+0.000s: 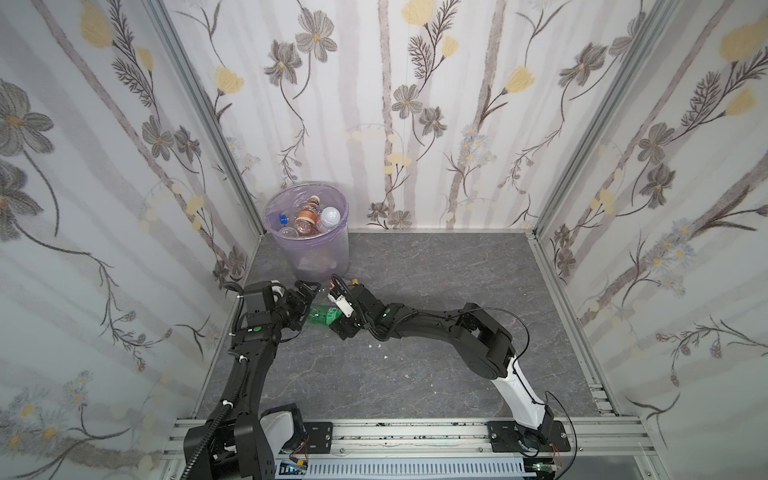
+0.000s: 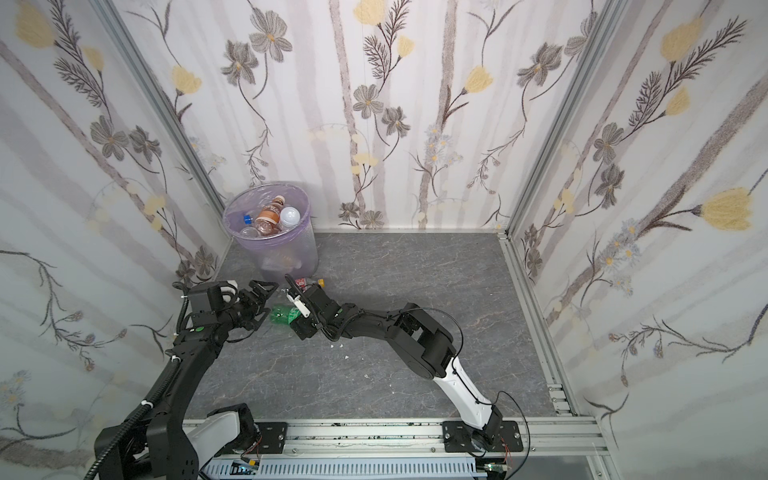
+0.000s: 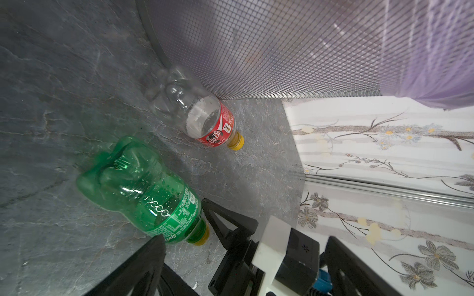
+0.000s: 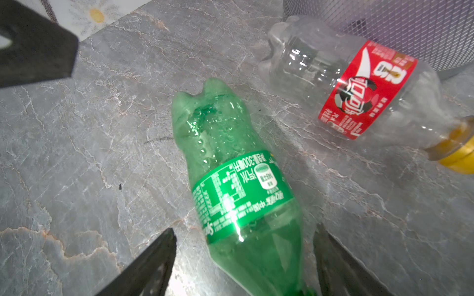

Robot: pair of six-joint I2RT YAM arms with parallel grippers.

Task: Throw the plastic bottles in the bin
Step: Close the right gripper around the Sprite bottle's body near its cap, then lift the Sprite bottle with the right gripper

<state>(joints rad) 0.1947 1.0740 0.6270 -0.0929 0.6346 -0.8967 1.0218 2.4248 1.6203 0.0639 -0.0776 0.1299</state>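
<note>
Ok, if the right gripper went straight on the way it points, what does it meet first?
The green bottle: it lies on its side, neck end between the open jaws of the right gripper. Depth to contact is unclear.

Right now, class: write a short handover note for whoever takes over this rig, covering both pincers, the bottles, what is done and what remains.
Left pincer: open, empty, near the green bottle's base.
Right pincer: open, straddling the green bottle near its neck, not yet closed.
The green bottle and the red-labelled bottle lie on the table, the red-labelled one at the foot of the bin.
Done: several bottles are in the bin.
Left: bin these two.
</note>
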